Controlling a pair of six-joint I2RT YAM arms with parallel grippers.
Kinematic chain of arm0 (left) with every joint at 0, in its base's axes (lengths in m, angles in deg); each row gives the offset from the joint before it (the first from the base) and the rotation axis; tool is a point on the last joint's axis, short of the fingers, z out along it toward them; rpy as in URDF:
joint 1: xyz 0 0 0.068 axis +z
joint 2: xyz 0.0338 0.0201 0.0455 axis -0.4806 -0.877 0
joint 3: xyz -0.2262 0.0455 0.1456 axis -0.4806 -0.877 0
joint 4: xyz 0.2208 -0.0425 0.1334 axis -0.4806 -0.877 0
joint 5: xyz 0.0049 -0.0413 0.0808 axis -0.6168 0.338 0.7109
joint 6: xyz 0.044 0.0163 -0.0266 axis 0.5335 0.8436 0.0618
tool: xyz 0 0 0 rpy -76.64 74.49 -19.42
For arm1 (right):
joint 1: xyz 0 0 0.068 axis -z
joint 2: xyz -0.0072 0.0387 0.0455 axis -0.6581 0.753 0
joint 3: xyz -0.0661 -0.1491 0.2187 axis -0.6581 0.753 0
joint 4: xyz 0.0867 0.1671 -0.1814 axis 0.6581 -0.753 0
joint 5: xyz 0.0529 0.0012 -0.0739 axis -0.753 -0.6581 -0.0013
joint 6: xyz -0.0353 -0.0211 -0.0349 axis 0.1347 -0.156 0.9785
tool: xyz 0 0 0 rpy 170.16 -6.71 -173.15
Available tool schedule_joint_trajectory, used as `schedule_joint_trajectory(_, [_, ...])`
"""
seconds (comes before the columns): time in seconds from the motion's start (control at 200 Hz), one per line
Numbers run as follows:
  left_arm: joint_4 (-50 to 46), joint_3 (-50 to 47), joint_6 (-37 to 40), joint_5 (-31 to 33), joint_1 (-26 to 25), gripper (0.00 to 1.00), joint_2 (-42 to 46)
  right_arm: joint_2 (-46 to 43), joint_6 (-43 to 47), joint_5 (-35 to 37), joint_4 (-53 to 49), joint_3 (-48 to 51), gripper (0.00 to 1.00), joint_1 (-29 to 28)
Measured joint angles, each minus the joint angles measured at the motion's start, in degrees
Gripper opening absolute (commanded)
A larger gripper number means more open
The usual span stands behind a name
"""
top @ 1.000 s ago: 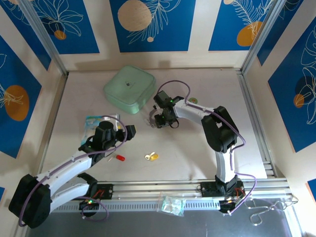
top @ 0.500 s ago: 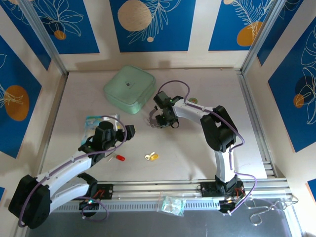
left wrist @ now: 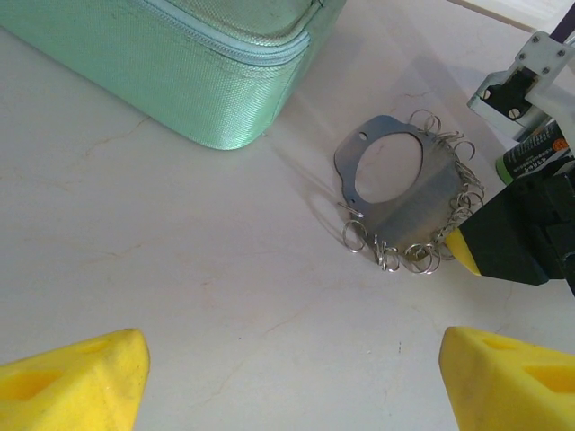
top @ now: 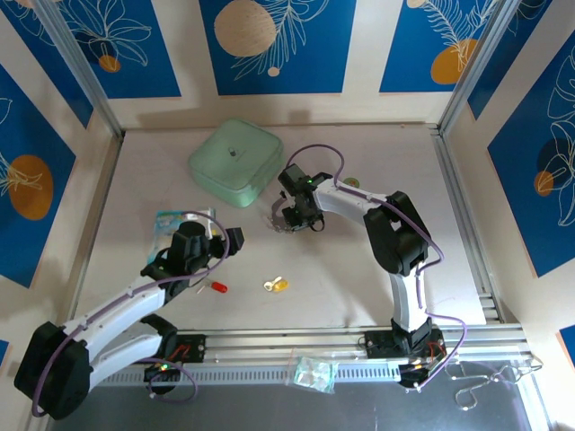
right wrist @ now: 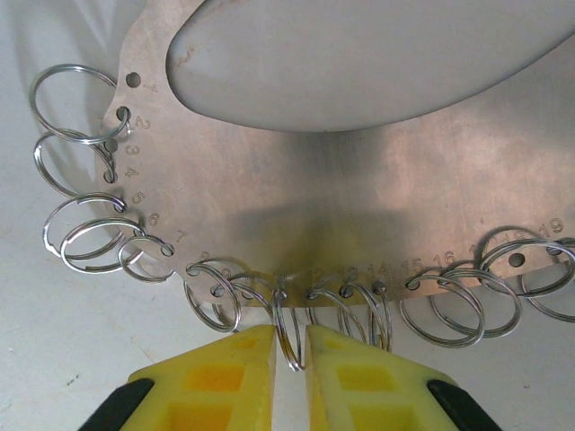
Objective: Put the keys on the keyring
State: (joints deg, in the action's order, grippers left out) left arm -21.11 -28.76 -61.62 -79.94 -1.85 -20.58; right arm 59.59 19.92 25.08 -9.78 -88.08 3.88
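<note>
While my left claw (left wrist: 287, 382) hangs wide open over the table (left wrist: 180, 269), my right claw (right wrist: 289, 355) is closing on one split ring (right wrist: 286, 337) at the edge of the keyring (right wrist: 404, 180), a flat numbered steel plate lying just beside the green case (left wrist: 198, 72). The red key (top: 216, 287) and the yellow key (top: 277, 285) lie apart from each other on the table, nearer my bases.
</note>
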Motion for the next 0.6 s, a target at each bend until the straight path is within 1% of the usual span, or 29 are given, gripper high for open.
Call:
schedule_joint_trajectory(0.235, [-0.5, 0.0, 0.0, 0.2, 0.0, 0.83, 0.8, 0.9, 0.0, 0.2, -0.2, 0.0, 0.16, 0.2])
schedule_joint_trajectory(0.5, [-1.2, 0.0, 0.0, 1.2, 0.0, 0.83, 2.2, 1.0, 0.9, 0.1, -0.2, -0.1, 0.01, 0.2])
schedule_joint_trajectory(0.6, [-2.6, 0.0, 0.2, 1.7, 0.0, 0.83, 3.2, 0.9, 1.3, 0.2, -0.1, -0.1, 0.00, 0.2])
